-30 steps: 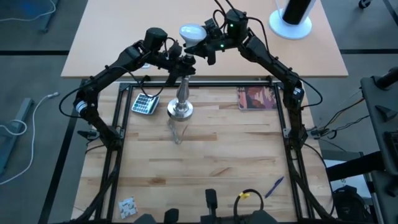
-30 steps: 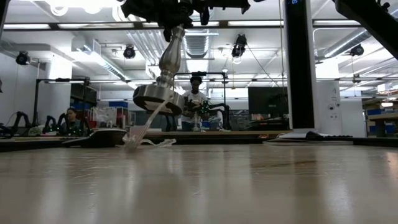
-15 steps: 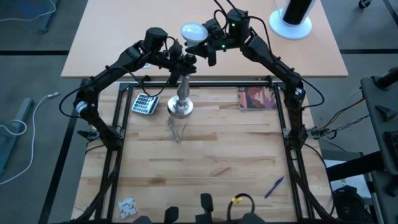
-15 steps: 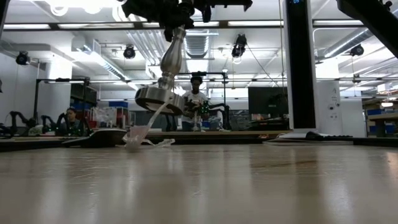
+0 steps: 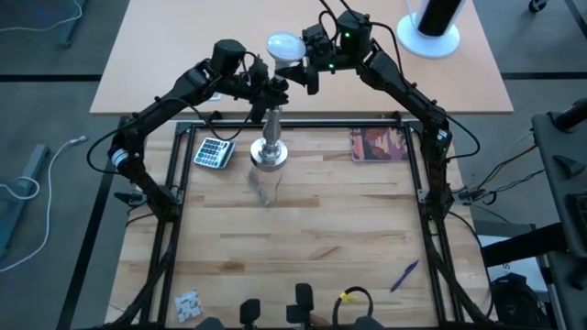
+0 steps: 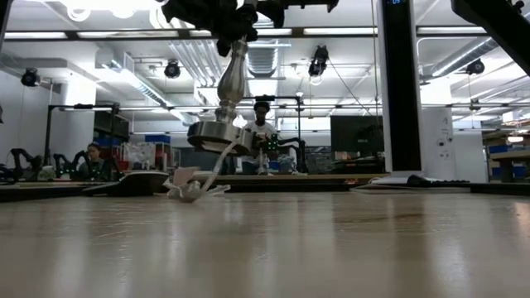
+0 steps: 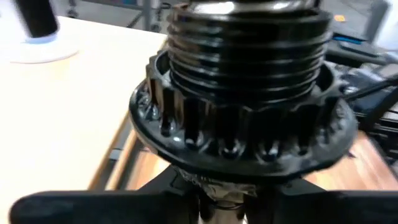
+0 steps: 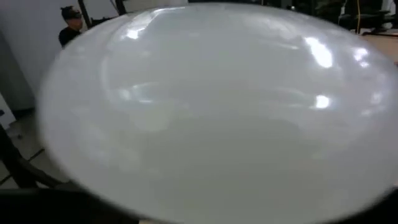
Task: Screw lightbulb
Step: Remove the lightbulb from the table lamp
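Hanging well clear of the bench (image 5: 312, 238), whose broad middle and near side lie open, the silver stand (image 5: 269, 145) is up in the air, pinched at its black socket (image 7: 242, 93) by the left gripper (image 5: 272, 94). The calculator (image 5: 214, 152) and booklet (image 5: 379, 144) hug the far edge. The right gripper (image 5: 301, 57) is closing on the lightbulb (image 5: 285, 48) just above the socket.

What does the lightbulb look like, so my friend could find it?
Look at the far edge of the wooden table, where the two dark arms meet above it. The right end effector is closing on the lightbulb there, above the stand. It is the only round, white, frosted thing there; the stand is silver with a black top.
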